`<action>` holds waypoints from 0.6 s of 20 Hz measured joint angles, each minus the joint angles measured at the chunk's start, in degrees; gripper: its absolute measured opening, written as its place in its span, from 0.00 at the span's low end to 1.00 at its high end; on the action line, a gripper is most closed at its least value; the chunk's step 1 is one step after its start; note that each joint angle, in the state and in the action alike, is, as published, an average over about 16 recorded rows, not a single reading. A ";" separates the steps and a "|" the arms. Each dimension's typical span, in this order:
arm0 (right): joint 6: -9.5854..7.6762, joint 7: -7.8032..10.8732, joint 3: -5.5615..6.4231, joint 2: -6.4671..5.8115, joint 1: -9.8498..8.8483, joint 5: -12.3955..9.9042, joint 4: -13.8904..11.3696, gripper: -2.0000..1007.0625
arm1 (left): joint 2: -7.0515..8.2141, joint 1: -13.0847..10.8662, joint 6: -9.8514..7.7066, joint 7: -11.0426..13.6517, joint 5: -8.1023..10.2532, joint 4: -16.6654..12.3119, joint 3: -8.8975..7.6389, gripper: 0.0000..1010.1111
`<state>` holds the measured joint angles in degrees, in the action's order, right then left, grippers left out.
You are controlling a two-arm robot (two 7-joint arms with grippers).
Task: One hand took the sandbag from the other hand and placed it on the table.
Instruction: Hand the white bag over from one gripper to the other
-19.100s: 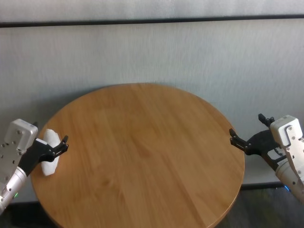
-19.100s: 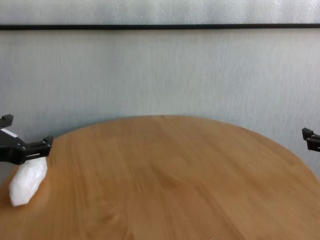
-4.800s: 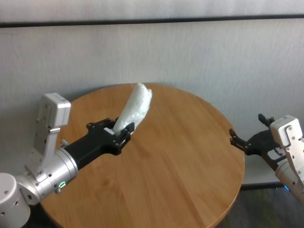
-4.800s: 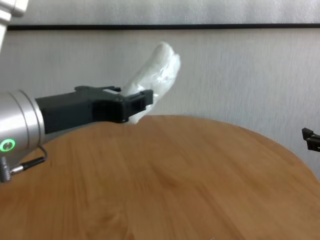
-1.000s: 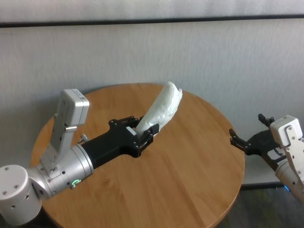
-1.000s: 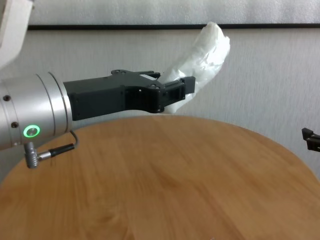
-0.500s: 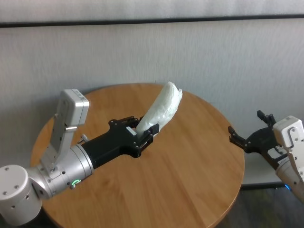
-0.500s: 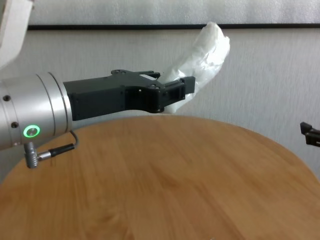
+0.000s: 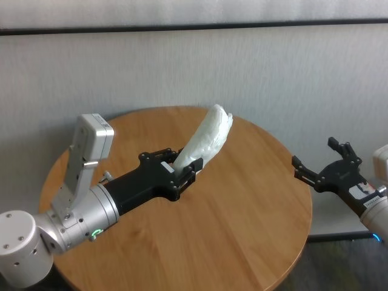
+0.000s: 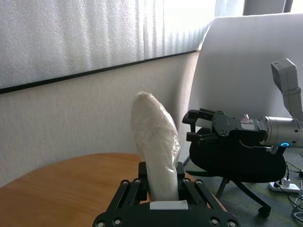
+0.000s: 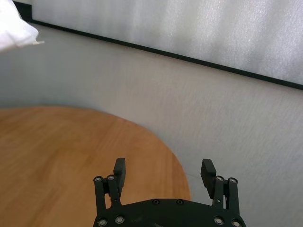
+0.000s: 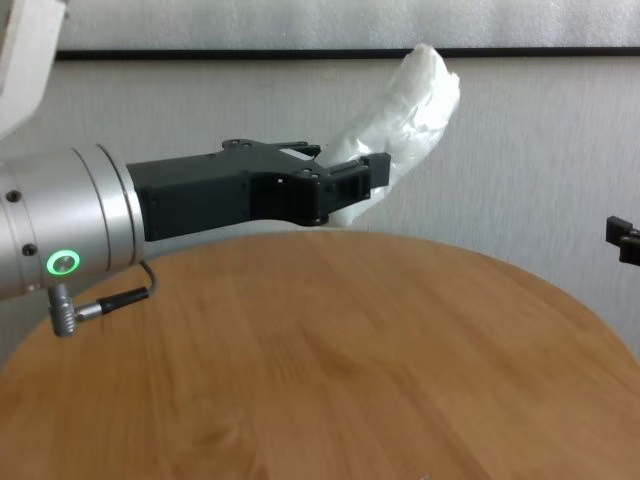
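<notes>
My left gripper (image 9: 183, 172), on the silver wrist with the green ring light (image 12: 62, 263), is shut on the lower end of the white sandbag (image 9: 210, 137). It holds the bag tilted up above the middle of the round wooden table (image 9: 242, 230). The bag also shows in the chest view (image 12: 412, 98) and the left wrist view (image 10: 154, 135), and its tip shows in the right wrist view (image 11: 14, 29). My right gripper (image 9: 315, 154), with the stickered body, is open and empty just past the table's right edge, apart from the bag. Its open fingers (image 11: 120, 166) point over the table's rim.
A grey wall runs behind the table. In the left wrist view a black office chair (image 10: 236, 163) stands on the floor beyond the table's right side, behind the right gripper (image 10: 201, 126). Cables and a power strip (image 10: 284, 185) lie on the floor there.
The right gripper has lifted a little and turned its wrist beside the table's right edge. The left gripper and the sandbag have stayed still over the last second.
</notes>
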<state>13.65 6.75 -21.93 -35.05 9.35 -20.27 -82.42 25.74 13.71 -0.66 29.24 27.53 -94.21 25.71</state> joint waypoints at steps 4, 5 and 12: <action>0.48 2.99 1.29 -0.26 -1.06 -3.17 -1.44 0.99 | 0.00 0.00 0.00 0.00 -0.01 0.00 0.00 0.34; 0.45 3.69 1.58 -0.31 -1.30 -3.96 -1.79 0.99 | 0.00 0.00 0.00 0.00 -0.01 0.00 0.00 0.34; -1.53 8.63 3.36 -0.29 -2.66 -9.92 -4.27 0.99 | 0.00 0.00 -0.01 0.01 -0.01 0.00 0.00 0.34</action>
<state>12.12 15.38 -18.58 -35.34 6.69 -30.19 -86.70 25.74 13.71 -0.67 29.25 27.52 -94.21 25.71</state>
